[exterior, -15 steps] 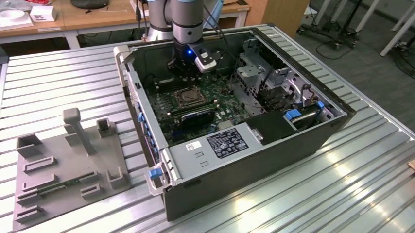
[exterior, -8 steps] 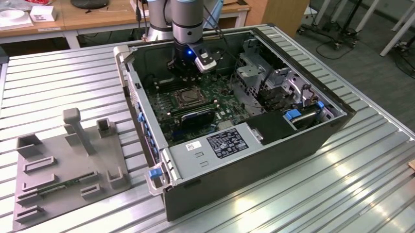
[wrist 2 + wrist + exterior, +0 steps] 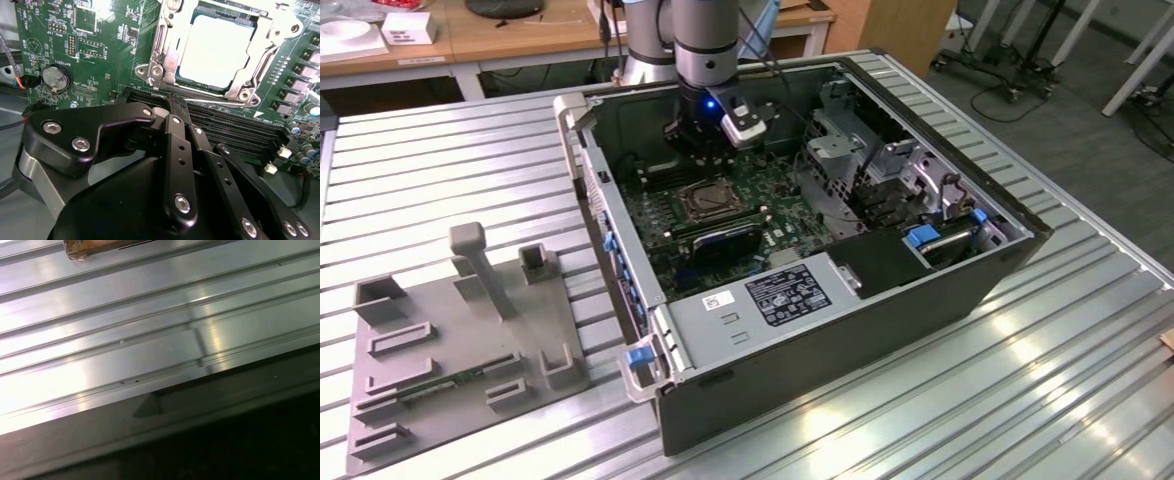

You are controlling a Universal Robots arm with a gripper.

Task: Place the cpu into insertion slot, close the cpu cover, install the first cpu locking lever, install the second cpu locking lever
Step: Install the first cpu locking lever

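The cpu (image 3: 215,50) shows a pale flat face and lies in the insertion slot (image 3: 707,200) on the green motherboard (image 3: 100,45) inside the open computer case. The silver cpu cover (image 3: 262,47) lies flat as a frame around the chip's face. A thin metal lever piece (image 3: 167,62) runs along one side of the frame; I cannot tell whether it is latched. My gripper (image 3: 176,105) hovers just off the socket's edge, above the long memory slots (image 3: 235,125). Its black fingers (image 3: 175,145) are pressed together with nothing between them. In the exterior view the gripper (image 3: 699,160) hangs just behind the socket.
The black case wall (image 3: 854,320) rings the board, with a metal drive cage (image 3: 854,150) on the exterior view's right. A round coin cell (image 3: 54,77) sits on the board. A grey fixture plate (image 3: 454,350) lies on the slatted metal table (image 3: 150,340).
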